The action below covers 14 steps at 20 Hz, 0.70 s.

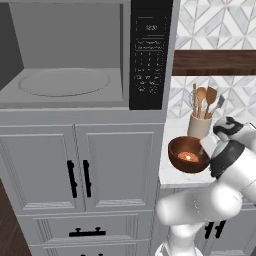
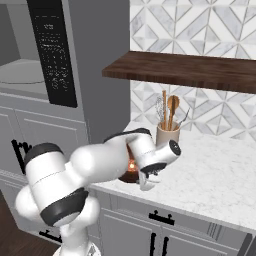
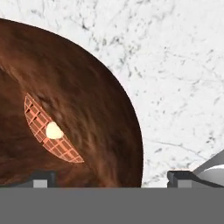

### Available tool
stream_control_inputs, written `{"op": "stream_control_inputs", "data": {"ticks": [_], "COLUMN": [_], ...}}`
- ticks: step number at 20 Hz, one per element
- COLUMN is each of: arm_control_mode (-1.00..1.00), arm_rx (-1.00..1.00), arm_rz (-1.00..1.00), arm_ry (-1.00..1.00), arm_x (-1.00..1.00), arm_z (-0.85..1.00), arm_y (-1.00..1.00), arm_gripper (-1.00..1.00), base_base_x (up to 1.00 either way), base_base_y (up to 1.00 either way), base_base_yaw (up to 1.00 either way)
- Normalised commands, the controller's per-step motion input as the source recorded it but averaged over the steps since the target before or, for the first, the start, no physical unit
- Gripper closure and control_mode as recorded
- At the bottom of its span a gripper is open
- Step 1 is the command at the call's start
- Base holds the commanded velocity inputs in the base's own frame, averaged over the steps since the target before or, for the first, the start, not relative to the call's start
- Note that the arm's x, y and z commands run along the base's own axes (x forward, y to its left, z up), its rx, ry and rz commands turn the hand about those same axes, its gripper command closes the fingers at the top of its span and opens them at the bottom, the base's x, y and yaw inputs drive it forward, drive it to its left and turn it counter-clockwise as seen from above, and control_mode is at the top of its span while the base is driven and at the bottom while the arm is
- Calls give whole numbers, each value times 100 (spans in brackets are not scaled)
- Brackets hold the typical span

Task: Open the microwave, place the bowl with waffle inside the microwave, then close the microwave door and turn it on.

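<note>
The microwave [image 1: 65,55] stands open. The bowl [image 1: 188,154] with the waffle [image 1: 187,156] sits on the counter [image 2: 220,170], at 4 o'clock from the cavity. The gripper [image 3: 111,178] straddles its rim, jaws wide, holding nothing. Loading, closing and starting remain.

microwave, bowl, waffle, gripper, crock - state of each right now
microwave: cavity exposed, empty, turntable bare
bowl: upright on the counter, not yet in the microwave
waffle: inside the bowl
gripper: open, straddling the bowl's rim
utensil crock: upright, holding spoons
</note>
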Motion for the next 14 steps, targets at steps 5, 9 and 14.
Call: {"op": "stream_control_inputs", "data": {"ticks": [5,9,14], "arm_control_mode": [-100,-100,-100], "arm_rx": [-5,-1,0], "arm_rz": [0,0,0], "arm_ry": [12,3,0], "arm_x": [6,-1,-35], "arm_z": [-36,-14,7], "arm_y": [4,4,3], "arm_gripper": [100,100,100], "base_base_x": [0,0,0], "base_base_y": [0,0,0], "base_base_yaw": [0,0,0]}}
